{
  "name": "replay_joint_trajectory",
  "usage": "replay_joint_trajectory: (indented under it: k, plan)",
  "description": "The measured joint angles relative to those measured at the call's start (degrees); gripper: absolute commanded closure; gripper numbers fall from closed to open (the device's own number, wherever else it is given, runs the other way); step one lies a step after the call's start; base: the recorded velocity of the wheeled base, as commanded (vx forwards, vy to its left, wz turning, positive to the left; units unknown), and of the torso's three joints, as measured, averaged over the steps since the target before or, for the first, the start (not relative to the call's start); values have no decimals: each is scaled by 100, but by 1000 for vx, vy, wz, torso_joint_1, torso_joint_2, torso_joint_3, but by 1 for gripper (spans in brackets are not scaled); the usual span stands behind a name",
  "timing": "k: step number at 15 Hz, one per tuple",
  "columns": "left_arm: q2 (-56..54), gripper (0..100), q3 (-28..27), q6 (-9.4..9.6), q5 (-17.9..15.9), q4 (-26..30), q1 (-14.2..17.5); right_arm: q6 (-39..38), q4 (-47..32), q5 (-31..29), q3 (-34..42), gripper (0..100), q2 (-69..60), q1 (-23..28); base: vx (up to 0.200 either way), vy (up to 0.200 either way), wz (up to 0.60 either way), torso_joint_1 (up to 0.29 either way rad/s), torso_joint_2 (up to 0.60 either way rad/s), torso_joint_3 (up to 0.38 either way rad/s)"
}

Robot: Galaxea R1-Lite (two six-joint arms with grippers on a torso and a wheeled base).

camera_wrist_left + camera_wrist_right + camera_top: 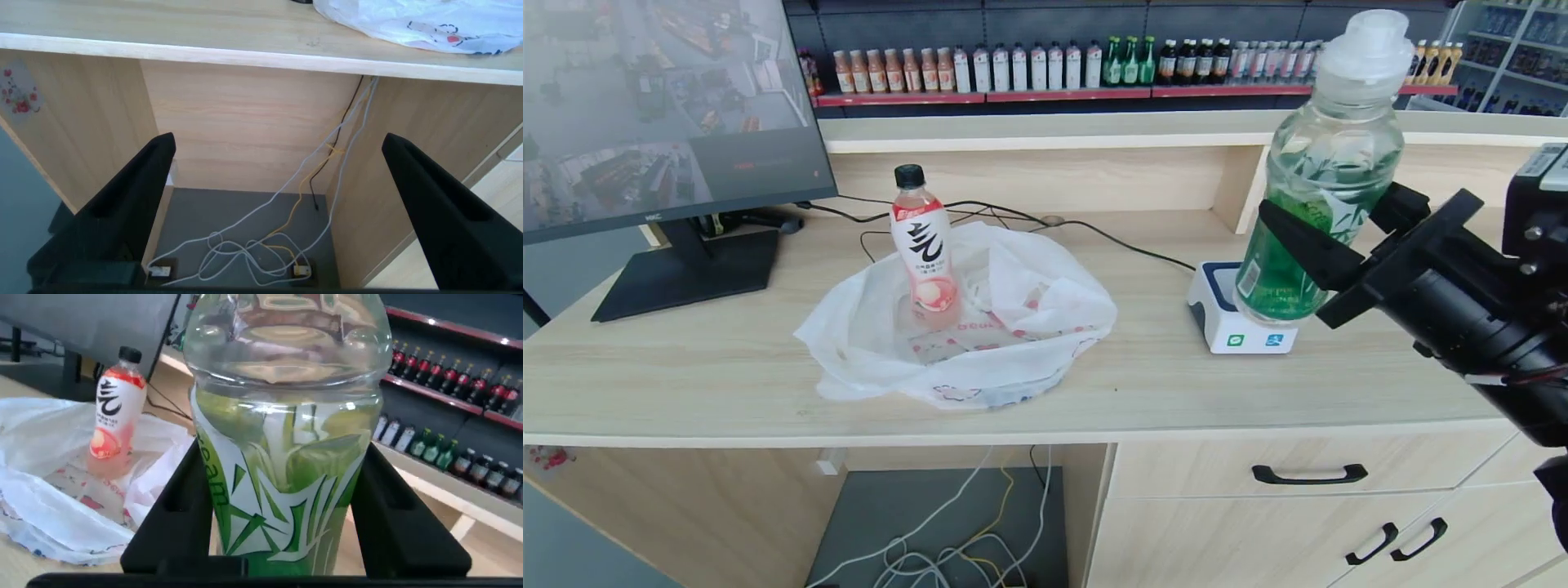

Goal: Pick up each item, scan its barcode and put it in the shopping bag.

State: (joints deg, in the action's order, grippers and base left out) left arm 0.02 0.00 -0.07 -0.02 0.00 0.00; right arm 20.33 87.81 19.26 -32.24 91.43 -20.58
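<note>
With my right gripper (pixel 1347 229) clamped on the green drink bottle (pixel 1327 188) right at the white barcode scanner (pixel 1241 331), I should turn its barcode squarely to the scanner face before carrying it to the shopping bag (pixel 1029 318), left gripper (pixel 279 140) spread idle under the counter (pixel 163 37)

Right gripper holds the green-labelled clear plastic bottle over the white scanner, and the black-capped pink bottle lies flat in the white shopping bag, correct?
One error: the black-capped pink bottle stands upright in the white shopping bag, as the head view shows. The right gripper does hold the green-labelled clear plastic bottle over the white scanner.
</note>
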Motion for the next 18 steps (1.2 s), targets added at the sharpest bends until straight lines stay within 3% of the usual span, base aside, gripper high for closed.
replay_joint_trajectory:
  k: [3, 9, 13, 18]
  plan:
    - [0, 0, 0, 2, -2, 0, 0, 1207, -135, 846, -276, 100, 146, 410, 0, 0, 0, 0, 0, 0]
    - [0, 0, 0, 0, 0, 0, 0, 3752, -129, 2239, -640, 100, 1108, 547, 0, 0, 0, 0, 0, 0]
    - [0, 0, 0, 2, -2, 0, 0, 4732, -72, 3033, -1412, 100, 1738, 866, 0, 0, 0, 0, 0, 0]
    - [0, 0, 0, 2, 0, 0, 0, 5229, -30, 3461, -1442, 100, 1893, 1223, 0, 0, 0, 0, 0, 0]
